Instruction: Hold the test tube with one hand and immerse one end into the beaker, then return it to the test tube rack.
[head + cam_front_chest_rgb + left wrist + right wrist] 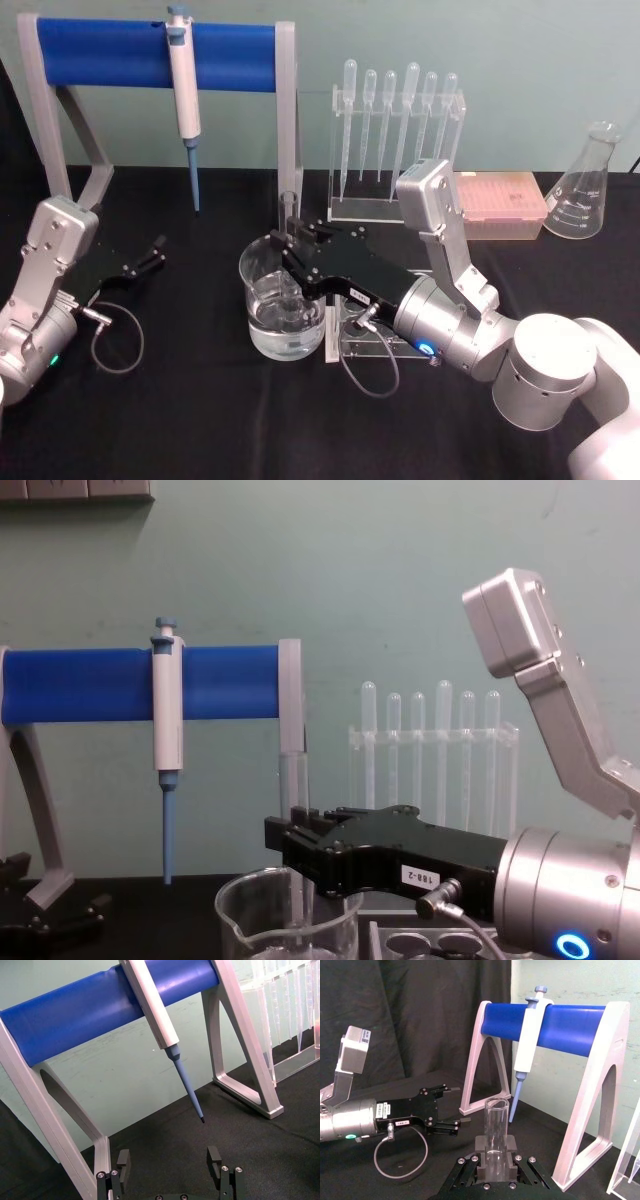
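Your right gripper point(289, 250) is clenched on the tube point(289, 215), pinching it at about mid-height. In the right wrist view the gripper point(496, 1161) clamps the tube point(496, 1122) from both sides. The tube stands upright with its open rim on top.

From the chest you see the gripper point(300, 842) level, reaching in from the right. The tube point(294, 775) rises above it and passes down behind it into the beaker point(238, 905). The tube's lower part is inside the beaker point(258, 325), toward its far wall. Clear liquid fills the bottom of the beaker, but you cannot tell whether the tube's round end touches it. The beaker sits on the black table point(200, 420), just left of the clear rack point(332, 345), which lies under your right wrist.

Your left gripper point(154, 253) is parked low over the table at the left, well apart from the beaker, its fingers spread and holding nothing. Its wrist view shows the gripper point(169, 1160) released and facing the pipettor point(155, 1015), which hangs on the blue-barred stand point(75, 1015). Behind the beaker the pipettes point(395, 110) stand in their holder, and a flask point(585, 190) sits at the far right.
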Controlling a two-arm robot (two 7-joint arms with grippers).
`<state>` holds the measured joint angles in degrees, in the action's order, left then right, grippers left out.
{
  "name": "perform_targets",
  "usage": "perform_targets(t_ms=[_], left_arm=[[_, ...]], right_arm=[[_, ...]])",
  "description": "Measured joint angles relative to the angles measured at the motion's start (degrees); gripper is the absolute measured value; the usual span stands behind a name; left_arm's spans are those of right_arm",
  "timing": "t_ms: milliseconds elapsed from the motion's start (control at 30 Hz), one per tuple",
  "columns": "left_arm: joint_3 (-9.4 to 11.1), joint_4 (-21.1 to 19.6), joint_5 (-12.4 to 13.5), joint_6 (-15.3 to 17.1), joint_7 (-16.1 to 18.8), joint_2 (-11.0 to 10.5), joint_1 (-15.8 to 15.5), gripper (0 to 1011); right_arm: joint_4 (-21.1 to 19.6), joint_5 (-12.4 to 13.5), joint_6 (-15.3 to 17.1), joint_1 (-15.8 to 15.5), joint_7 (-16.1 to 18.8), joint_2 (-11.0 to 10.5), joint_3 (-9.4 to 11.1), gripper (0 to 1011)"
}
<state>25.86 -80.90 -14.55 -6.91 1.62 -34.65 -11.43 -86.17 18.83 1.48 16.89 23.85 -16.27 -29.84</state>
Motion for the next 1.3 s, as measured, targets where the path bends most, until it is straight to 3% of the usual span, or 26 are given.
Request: perform_targets(t_ms=[1300], left_arm=[[0.00, 0.00, 0.00, 0.00, 0.00, 0.00, 0.00, 1000]], right_arm=[[0.00, 0.00, 0.00, 0.00, 0.00, 0.00, 0.00, 224]])
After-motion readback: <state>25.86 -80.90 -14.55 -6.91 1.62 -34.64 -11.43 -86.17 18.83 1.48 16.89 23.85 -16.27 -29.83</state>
